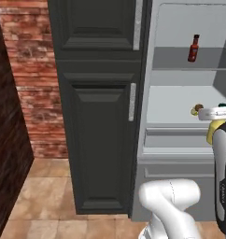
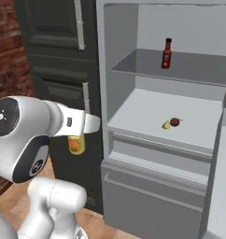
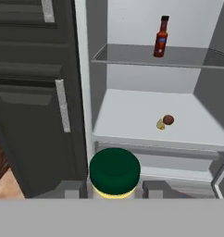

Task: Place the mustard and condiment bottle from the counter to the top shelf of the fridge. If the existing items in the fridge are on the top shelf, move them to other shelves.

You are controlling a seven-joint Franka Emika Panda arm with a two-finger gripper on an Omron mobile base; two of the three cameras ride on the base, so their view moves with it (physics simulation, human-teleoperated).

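Note:
My gripper (image 3: 115,189) is shut on the mustard (image 3: 115,170), whose green cap faces the hand camera. Its pale-yellow body shows under the hand (image 2: 76,144) and beside the forearm (image 1: 213,131). I hold it in front of the open fridge (image 3: 88,92), low and near its left wall. The dark red condiment bottle (image 3: 161,37) (image 2: 166,53) (image 1: 194,48) stands upright on the top shelf (image 3: 132,56). The existing items (image 3: 165,121) (image 2: 172,123) (image 1: 196,109), one brown and round and one small and yellow, lie together on the wider white shelf below.
A dark panelled cabinet (image 1: 101,116) with silver handles (image 3: 63,105) stands directly left of the fridge. A brick wall (image 1: 33,79) lies further left. Under the white shelf is a grey drawer (image 2: 152,156). The fridge door's edge (image 3: 222,178) shows at the right.

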